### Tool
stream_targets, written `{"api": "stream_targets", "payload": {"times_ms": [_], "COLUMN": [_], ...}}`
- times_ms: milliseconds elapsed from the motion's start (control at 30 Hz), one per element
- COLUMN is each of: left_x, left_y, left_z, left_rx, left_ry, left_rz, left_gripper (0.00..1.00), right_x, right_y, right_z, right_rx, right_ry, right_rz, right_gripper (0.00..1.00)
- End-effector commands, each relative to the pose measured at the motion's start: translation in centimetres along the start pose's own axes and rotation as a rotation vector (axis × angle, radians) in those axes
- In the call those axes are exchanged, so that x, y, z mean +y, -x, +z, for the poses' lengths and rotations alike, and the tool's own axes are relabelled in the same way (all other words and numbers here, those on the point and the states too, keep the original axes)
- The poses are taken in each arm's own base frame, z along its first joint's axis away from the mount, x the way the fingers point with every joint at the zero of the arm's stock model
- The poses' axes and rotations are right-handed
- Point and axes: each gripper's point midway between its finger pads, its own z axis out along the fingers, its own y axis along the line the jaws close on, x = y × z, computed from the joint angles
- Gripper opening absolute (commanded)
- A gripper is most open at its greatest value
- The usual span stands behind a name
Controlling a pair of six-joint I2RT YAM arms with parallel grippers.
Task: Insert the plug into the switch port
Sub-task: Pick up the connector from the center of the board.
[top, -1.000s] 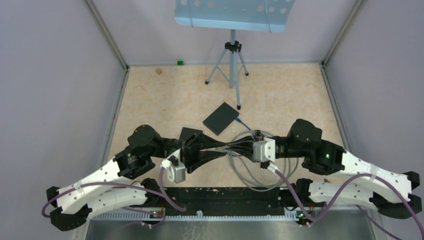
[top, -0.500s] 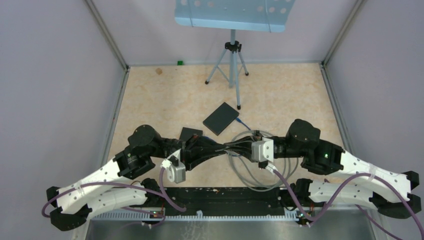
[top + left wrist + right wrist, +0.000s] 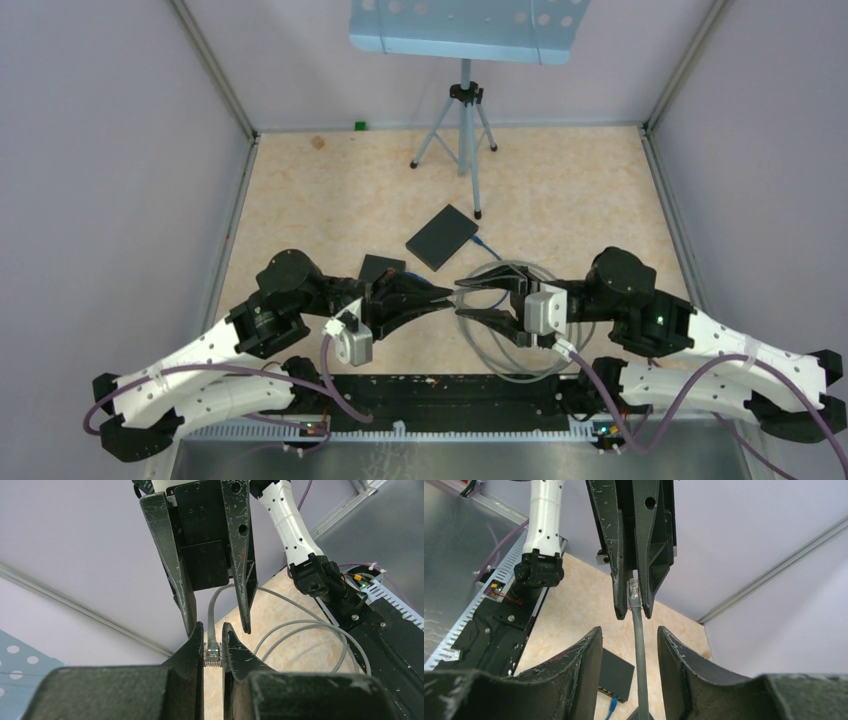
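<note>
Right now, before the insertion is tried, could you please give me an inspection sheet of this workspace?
Surface: beige table, one brown spot far left.
Job's things: black switch lies flat mid-table; clear plug held in the air, not inserted.
Clutter: small black box beside the left arm; small green object at far edge.
Grippers: left gripper shut on plug; right gripper open astride the grey cable, not touching.
Cables: grey cable looped on the table; blue cable at the switch.
Surroundings: tripod with blue perforated plate; grey walls.
</note>
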Motion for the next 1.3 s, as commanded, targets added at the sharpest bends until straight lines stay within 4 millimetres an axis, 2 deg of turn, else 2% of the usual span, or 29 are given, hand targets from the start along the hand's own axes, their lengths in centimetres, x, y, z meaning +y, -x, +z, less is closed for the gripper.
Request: {"api": "stream_targets", "payload": {"times_ms": [0,200,467,733,833,1000,1100,1133,1167,1200,1233,1267], "left_x": [0.3,0.0,-0.1,-0.1,-0.2,-0.2,-0.2,0.0,0.3,0.6,1.0,1.3], "left_y": [2.1,2.3,2.3,2.3,2.1,2.1,1.9,1.8,1.7,1.5,1.2,1.1], "left_z": [-0.2,0.0,0.1,0.1,0.1,0.1,0.2,0.2,0.2,0.3,0.2,0.2], "left_rx": [-0.061,-0.079,-0.081,-0.082,-0.079,-0.078,-0.072,-0.067,-0.059,-0.054,-0.044,-0.042], "left_ry": [-0.009,-0.037,-0.044,-0.047,-0.047,-0.047,-0.044,-0.037,-0.018,0.009,0.04,0.06], "left_rz": [0.047,0.05,0.05,0.05,0.049,0.048,0.044,0.034,0.018,-0.01,-0.029,-0.038], "left_gripper": [0.0,0.0,0.0,0.0,0.0,0.0,0.0,0.13,0.35,0.6,0.9,0.98], "right_x": [-0.3,-0.1,0.3,0.3,0.4,0.3,0.2,0.2,0.1,-0.1,-0.3,-0.5], "right_y": [2.1,2.2,2.0,2.1,2.0,2.0,2.1,2.1,2.1,2.0,1.9,1.7], "right_z": [-0.2,0.0,0.5,0.7,0.8,0.8,0.8,0.8,0.8,0.8,0.8,0.9], "right_rx": [-0.091,-0.104,-0.105,-0.11,-0.108,-0.11,-0.111,-0.111,-0.109,-0.105,-0.095,-0.081], "right_ry": [-0.014,0.001,0.024,0.033,0.036,0.032,0.028,0.026,0.02,0.012,0.0,-0.012], "right_rz": [-0.033,-0.037,-0.03,-0.03,-0.028,-0.029,-0.03,-0.031,-0.028,-0.019,-0.002,0.013], "right_gripper": [0.42,0.37,0.36,0.26,0.2,0.02,0.0,0.0,0.0,0.0,0.0,0.0]}}
